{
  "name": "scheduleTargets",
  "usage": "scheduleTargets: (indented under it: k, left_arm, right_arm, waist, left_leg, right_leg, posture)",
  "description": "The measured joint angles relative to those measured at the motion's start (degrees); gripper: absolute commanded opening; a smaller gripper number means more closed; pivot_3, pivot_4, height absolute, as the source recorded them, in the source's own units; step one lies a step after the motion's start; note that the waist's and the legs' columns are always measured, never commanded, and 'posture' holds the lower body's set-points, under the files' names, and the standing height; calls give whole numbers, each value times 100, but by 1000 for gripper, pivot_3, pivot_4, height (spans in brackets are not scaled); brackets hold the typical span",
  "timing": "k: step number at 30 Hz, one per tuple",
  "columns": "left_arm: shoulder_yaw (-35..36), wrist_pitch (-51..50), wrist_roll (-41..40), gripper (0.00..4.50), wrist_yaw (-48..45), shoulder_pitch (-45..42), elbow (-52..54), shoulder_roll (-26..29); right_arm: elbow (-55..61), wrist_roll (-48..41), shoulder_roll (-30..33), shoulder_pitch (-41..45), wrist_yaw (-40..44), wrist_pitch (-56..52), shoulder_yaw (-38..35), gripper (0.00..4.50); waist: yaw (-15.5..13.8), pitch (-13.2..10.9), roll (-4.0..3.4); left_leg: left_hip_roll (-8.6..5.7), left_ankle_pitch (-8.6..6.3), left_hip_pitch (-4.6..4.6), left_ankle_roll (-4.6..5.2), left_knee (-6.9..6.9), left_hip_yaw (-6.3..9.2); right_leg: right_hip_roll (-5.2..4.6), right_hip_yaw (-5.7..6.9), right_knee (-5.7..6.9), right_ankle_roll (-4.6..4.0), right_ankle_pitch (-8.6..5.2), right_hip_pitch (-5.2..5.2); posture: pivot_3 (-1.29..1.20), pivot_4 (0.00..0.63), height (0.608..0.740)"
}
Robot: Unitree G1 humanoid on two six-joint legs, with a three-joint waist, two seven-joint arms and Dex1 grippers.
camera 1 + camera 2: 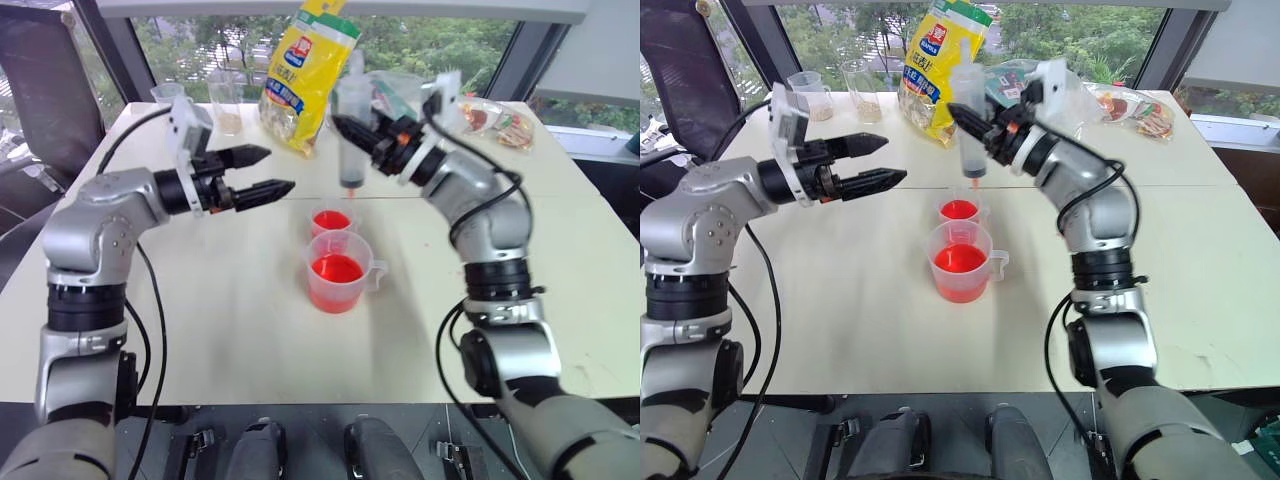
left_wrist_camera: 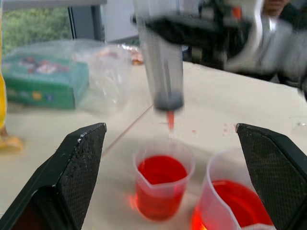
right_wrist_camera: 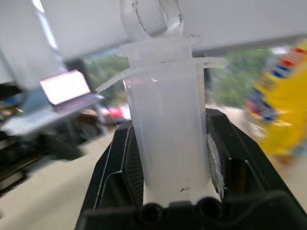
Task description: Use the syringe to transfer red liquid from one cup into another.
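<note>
1. Clear plastic syringe (image 1: 967, 125) stands upright in the air, long axis vertical, orange-red tip down and plunger top up; the dark plunger seal sits low in the barrel, so I judge it mostly emptied.
2. Its tip hangs directly above the small handleless cup (image 1: 960, 213), apart from the rim, with red liquid (image 2: 160, 171) already standing in that cup.
3. Just in front of the small cup, on the robot's side and touching or nearly so, sits the wider handled measuring cup (image 1: 962, 262), also holding red liquid, its handle pointing to the robot's right.
4. The right hand (image 1: 985, 128) is clenched on the syringe barrel from the right side, fingers level across it.
5. The left hand (image 1: 880, 163) hovers to the left of the syringe with fingers spread wide and nothing between them, level with the barrel and apart from it.
6. Both cups rest on the pale surface (image 1: 840, 300); the right hand is the one placed to carry the syringe onward, and any further draw means shifting the tip toward the robot, over the handled cup.
</note>
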State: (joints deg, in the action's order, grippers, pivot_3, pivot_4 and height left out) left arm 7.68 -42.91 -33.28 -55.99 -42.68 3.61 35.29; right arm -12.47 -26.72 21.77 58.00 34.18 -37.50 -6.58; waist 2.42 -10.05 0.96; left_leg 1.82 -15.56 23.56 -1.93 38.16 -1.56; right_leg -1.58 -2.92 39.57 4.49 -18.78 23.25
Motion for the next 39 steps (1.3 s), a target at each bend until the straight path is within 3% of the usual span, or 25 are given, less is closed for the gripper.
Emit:
scheduleTargets:
  k: [4,8,13,19,25,31,39]
  left_arm:
    - [12,-55,-126,4462,138,405,377,62]
    - [0,-58,-224,4462,259,663,625,52]
    - [-18,-54,-247,4462,387,801,848,28]
    - [-103,-59,-250,4462,514,896,953,-1]
    - [-125,-100,-362,4500,632,974,1079,12]
    - [-123,-214,-470,4500,660,1084,1188,94]
    - [37,-462,-751,4500,680,1318,1536,454]
  right_arm:
    - [54,52,967,152,-410,-2032,53,1385]
    - [157,293,1701,-11,-415,-3160,634,1385]
    - [-185,588,1973,-501,-328,-3557,1179,1385]
    - [-705,835,1886,-667,-351,-3462,1247,1385]
    - [-903,951,1769,-778,-233,-3346,1256,4401]
    - [-535,952,1952,-872,72,-3333,1263,4462]
    - [1820,-63,2908,-1217,1483,-3138,692,4462]
  waist:
    - [-7,0,0]
    - [5,0,1]
    - [10,0,0]
    - [5,0,0]
    - [2,1,1]
    - [-2,0,1]
    - [-5,0,1]
  left_leg:
    - [0,-2,0,3,-4,-1]
    - [0,-4,2,8,-5,-2]
    - [-1,-5,2,8,-5,-7]
    - [-1,-5,3,8,-4,-7]
    - [-1,-5,2,8,-4,-6]
    - [-1,-5,2,8,-4,-6]
    - [0,-8,3,13,-7,0]
  right_leg:
    - [-1,-1,-9,-1,0,-1]
    - [3,-4,-14,-1,0,0]
    - [5,-8,-15,-1,0,0]
    - [7,-7,-16,-1,0,0]
    - [8,-6,-17,0,0,-3]
    - [7,-6,-18,0,0,-3]
    - [8,-2,-29,0,-1,-8]
  posture:
    - [0,150,740]
    - [0,150,740]
    - [0,150,740]
    - [0,150,740]
    - [0,150,740]
    - [0,150,740]
    - [0,150,740]
